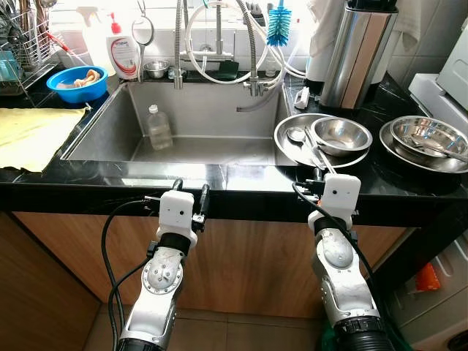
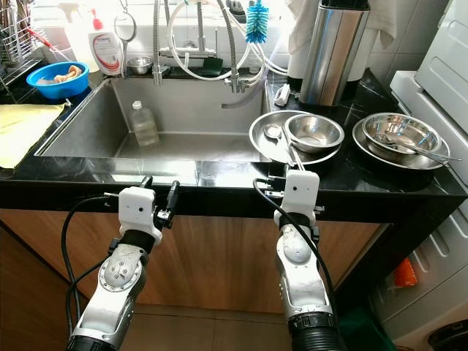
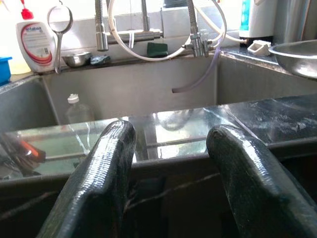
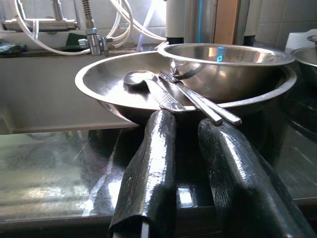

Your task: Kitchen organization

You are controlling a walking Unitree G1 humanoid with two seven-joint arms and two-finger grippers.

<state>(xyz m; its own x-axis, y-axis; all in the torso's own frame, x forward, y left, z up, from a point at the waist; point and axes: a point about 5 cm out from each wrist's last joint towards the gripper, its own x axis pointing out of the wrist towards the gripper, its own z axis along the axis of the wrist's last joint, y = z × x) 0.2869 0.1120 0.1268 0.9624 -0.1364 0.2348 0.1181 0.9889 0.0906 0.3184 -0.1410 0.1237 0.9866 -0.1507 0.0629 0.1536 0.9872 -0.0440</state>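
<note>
A wide steel dish (image 1: 287, 146) sits on the black counter right of the sink (image 1: 212, 110). It holds a smaller steel bowl (image 1: 341, 135), a spoon (image 1: 296, 135) and flat cutlery handles (image 4: 198, 101) that stick out over its near rim. My right gripper (image 4: 187, 121) is at the counter's front edge just before those handles, open by a narrow gap and holding nothing. A clear plastic bottle (image 1: 158, 128) stands in the sink. My left gripper (image 3: 171, 136) hovers open and empty at the counter edge in front of the sink.
Two more stacked steel bowls (image 1: 428, 139) with a utensil lie at the far right. A tall steel flask (image 1: 355, 55) stands behind the dish. Left of the sink are a blue bowl (image 1: 77, 82), a soap bottle (image 1: 124, 53), a yellow cloth (image 1: 29, 135) and a dish rack (image 1: 22, 44).
</note>
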